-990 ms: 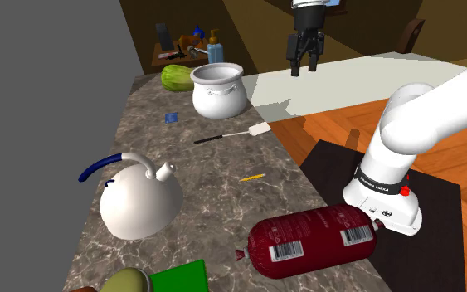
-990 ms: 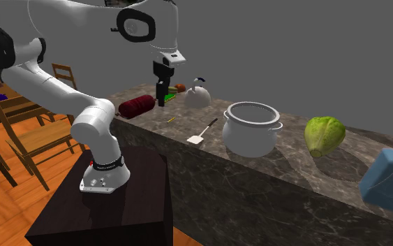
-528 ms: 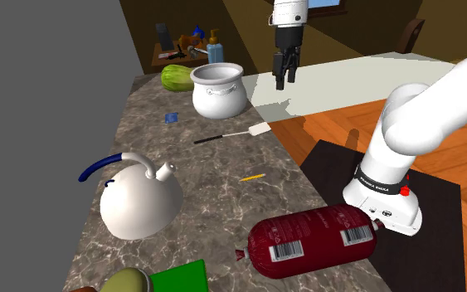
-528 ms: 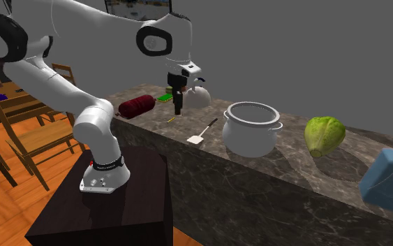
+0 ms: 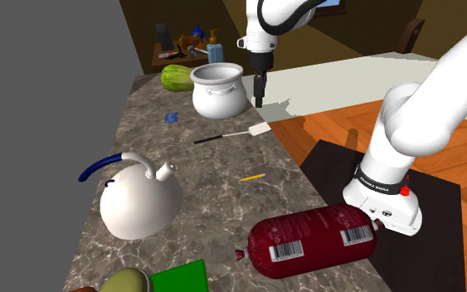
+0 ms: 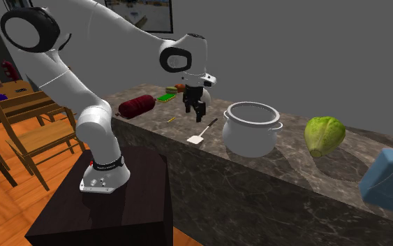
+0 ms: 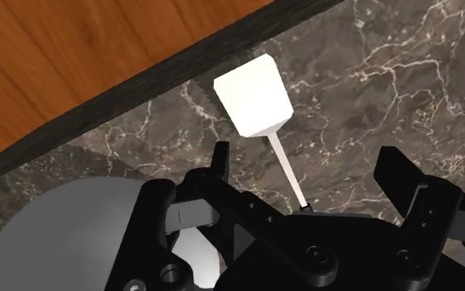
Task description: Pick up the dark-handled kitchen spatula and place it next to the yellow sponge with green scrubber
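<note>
The second exterior view shows my tool (image 6: 196, 117) from the side. Its fingers point down and stand apart, just above the spatula (image 6: 203, 132). In the shoulder view the same tool is turned edge-on and reads as one dark bar beside the white pot (image 5: 217, 89), so the gap cannot be judged there.

The wrist view looks straight down on the spatula. Its white square blade is near the counter (image 7: 371, 74) edge, where the wooden floor (image 7: 90, 50) begins. Its thin neck runs back between my two fingers, and neither finger touches it. The pot's round grey side sits close by.

The shoulder view takes in most of the counter. The spatula lies in front of the pot, with its blade toward the edge by my stand and its dark handle pointing inward. The sponge (image 5: 178, 278), showing a green face, is at the counter's far end, past the kettle (image 5: 140, 201) and the red sausage (image 5: 310, 240). It is well apart from the spatula.

Half a second ago my tool hung higher and farther out beyond the counter's edge. It has since swung in beside the pot and come down over the blade. The spatula has not shifted.

My tool is released and grips nothing.
</note>
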Motion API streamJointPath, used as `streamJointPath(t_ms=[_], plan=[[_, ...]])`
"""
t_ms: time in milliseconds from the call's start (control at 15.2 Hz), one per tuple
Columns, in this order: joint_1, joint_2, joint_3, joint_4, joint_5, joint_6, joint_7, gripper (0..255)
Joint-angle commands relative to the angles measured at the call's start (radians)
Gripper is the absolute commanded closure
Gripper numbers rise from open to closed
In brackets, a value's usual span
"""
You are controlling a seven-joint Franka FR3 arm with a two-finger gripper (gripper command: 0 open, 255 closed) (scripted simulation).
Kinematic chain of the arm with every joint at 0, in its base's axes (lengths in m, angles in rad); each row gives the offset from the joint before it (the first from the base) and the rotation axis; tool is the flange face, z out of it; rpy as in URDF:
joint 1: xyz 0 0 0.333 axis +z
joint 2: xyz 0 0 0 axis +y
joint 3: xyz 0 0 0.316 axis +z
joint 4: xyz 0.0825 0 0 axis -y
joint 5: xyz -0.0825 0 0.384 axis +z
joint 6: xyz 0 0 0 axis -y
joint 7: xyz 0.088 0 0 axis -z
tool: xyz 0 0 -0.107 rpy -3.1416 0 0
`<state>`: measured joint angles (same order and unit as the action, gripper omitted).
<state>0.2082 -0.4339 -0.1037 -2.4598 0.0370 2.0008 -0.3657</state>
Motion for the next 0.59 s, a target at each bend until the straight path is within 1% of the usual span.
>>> streamJointPath(t_ms=[0,462,528], plan=[[0.03,0.067,0.004,0.009,0.0,0.077,-0.071,0],[0.116,0.287,0.024,0.073,0.004,0.288,-0.309,0],[0.12,0.3,0.027,0.077,0.004,0.3,-0.323,0]])
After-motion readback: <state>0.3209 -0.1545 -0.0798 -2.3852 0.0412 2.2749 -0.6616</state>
